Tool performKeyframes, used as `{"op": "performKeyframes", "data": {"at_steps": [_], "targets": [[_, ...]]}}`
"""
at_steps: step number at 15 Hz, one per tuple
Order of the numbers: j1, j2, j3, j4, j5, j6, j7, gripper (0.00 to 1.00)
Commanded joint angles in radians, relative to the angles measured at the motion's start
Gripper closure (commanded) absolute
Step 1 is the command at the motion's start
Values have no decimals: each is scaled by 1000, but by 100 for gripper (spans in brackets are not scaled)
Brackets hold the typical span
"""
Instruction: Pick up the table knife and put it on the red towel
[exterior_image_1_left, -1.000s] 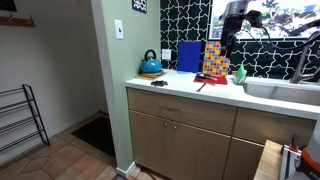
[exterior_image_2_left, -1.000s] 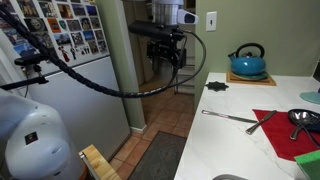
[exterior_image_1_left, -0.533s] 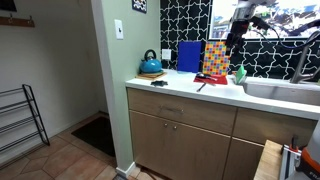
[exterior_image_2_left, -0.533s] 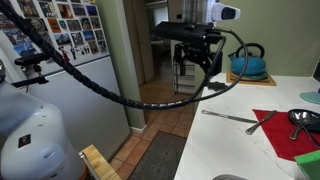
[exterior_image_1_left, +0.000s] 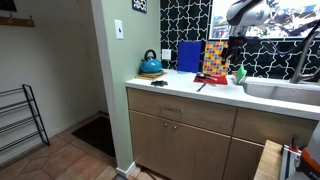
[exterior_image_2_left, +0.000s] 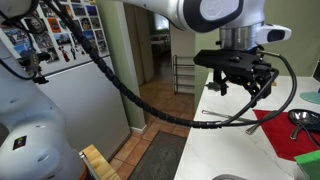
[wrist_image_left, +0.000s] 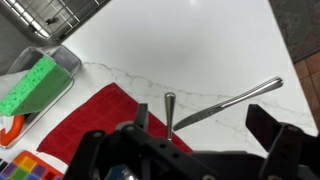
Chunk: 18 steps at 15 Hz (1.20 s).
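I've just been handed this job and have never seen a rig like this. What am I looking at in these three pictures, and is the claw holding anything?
It is one robot arm with a two-fingered gripper at its end. Two pictures come from cameras standing in the room, looking at a kitchen counter from different places. The third comes from a camera on the wrist, looking down past the gripper's dark fingers. On the white counter lies the table knife, one end by the edge of the red towel. A second metal utensil rests at the towel's edge, near a green sponge. Farther back stand a teal kettle, a blue board and a multicoloured board. The gripper hangs open above the knife and holds nothing.
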Motion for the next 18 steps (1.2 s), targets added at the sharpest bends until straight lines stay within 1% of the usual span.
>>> {"op": "performKeyframes", "data": {"at_steps": [1, 2, 3, 5, 10, 11, 14, 18], "targets": [[-26, 137, 15, 55, 54, 100, 1, 0], [-33, 168, 21, 67, 74, 107, -4, 0], [-38, 104, 34, 29, 36, 90, 3, 0], [-43, 133, 45, 39, 38, 94, 4, 0], [-47, 128, 46, 50, 42, 81, 4, 0], [-50, 157, 44, 70, 58, 87, -17, 0], [-64, 225, 48, 105, 87, 83, -16, 0], [-94, 319, 65, 151, 107, 90, 7, 0]]}}
